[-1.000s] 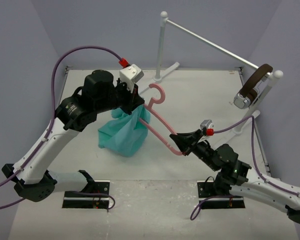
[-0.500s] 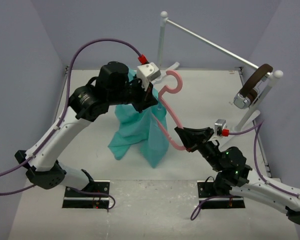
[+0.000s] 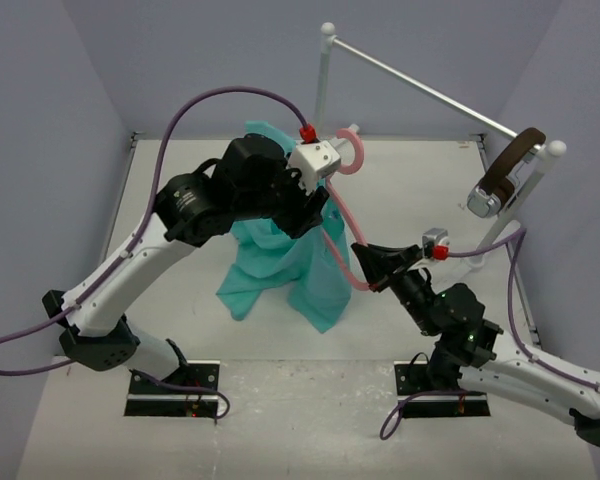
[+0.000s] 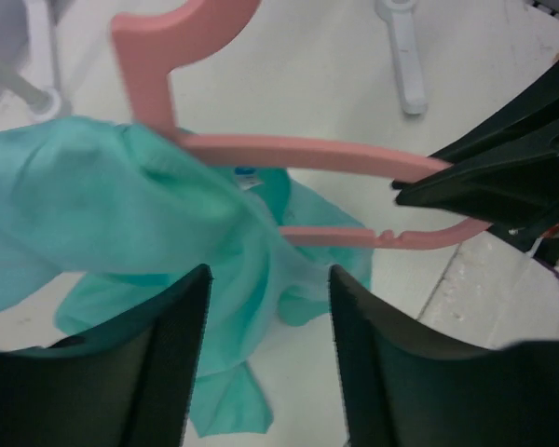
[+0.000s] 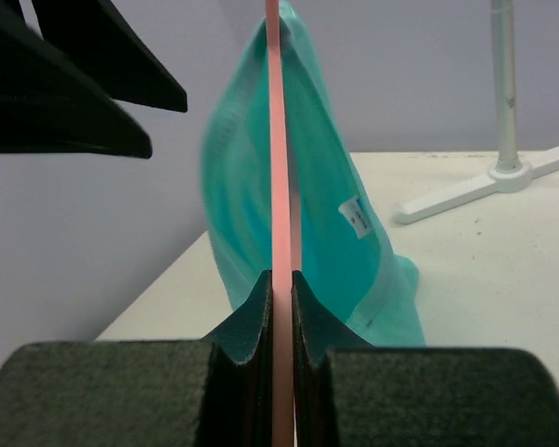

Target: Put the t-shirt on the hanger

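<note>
Above table (image 3: pixel 430 195) centre | t-shirt (image 3: pixel 280 270) draped over hanger (image 4: pixel 298 151) | left jaws apart — right jaws clamped on hanger end

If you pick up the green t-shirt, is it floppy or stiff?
Probably floppy: the t-shirt sags in soft folds and drapes off the hanger. Likely light, since the thin hanger looks straight under it. It may slip, as it only hangs loosely there.

From above, the left arm (image 3: pixel 230 195) hides part of the t-shirt (image 3: pixel 280 270) and of the hanger (image 3: pixel 341 232). The left wrist view crops the hook (image 4: pixel 145 65) — its tip unseen.
</note>
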Robot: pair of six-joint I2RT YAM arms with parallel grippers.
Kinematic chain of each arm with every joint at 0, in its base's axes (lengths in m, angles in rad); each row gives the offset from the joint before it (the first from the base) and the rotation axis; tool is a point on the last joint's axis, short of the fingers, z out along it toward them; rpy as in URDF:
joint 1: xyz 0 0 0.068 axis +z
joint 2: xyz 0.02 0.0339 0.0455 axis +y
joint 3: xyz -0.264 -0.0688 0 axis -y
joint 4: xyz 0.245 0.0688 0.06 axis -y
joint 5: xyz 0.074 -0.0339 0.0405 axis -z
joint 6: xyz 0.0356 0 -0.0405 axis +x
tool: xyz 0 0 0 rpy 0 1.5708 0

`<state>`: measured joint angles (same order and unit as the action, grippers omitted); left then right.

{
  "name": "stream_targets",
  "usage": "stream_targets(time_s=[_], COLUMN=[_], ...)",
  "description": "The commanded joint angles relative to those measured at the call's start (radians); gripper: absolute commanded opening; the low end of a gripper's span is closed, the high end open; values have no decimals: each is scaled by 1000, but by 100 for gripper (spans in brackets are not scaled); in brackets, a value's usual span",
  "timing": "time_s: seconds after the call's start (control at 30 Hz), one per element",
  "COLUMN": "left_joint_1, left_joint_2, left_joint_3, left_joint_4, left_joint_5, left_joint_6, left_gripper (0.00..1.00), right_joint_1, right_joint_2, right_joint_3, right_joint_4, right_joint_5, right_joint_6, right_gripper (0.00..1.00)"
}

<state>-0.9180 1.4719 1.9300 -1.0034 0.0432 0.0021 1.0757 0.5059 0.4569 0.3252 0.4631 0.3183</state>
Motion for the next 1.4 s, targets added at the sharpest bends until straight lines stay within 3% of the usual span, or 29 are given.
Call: stream_targets(time_s=[0.0, 0.1, 0.17, 0.33, 0.5, 0.6, 0.8, 0.93, 1.2, 1.3, 1.37], left_joint_1=[-2, 0, 8, 11, 11, 12, 10, 8, 8, 8, 8], left_joint_2=[-141, -218, -260, -307, -353, -303, -259, -271, -298, -304, -311], left_joint_3=[13, -39, -117, -245, -375, -331, -308, -362, -480, -480, -475], left_joint_4=[36, 145, 269, 399, 491, 386, 302, 198, 184, 201, 208], left_joint_5=[-258, -385, -451, -182, -10, 117, 166, 203, 143, 126, 123], left_joint_6=[14, 59, 168, 516, 853, 925, 914, 846, 777, 782, 776], left_gripper=[100, 100, 100, 100, 100, 100, 100, 84, 77, 50, 21], right_joint_1=[-18, -27, -28, -28, -28, -28, -29, -28, -28, -28, -28], right_joint_2=[-139, -202, -251, -355, -407, -390, -327, -324, -360, -365, -367], right_joint_3=[-19, -49, -79, -131, -137, -98, -52, -58, -65, -67, -73], right_joint_4=[78, 92, 93, 56, -38, -119, -175, -148, -134, -146, -145], right_joint_5=[49, 16, -28, -124, -242, -329, -377, -355, -452, -475, -481], right_joint_6=[-35, -65, -107, -166, -193, -225, -274, -296, -388, -407, -419], right_gripper=[0, 0, 0, 0, 0, 0, 0, 0, 0, 0, 0])
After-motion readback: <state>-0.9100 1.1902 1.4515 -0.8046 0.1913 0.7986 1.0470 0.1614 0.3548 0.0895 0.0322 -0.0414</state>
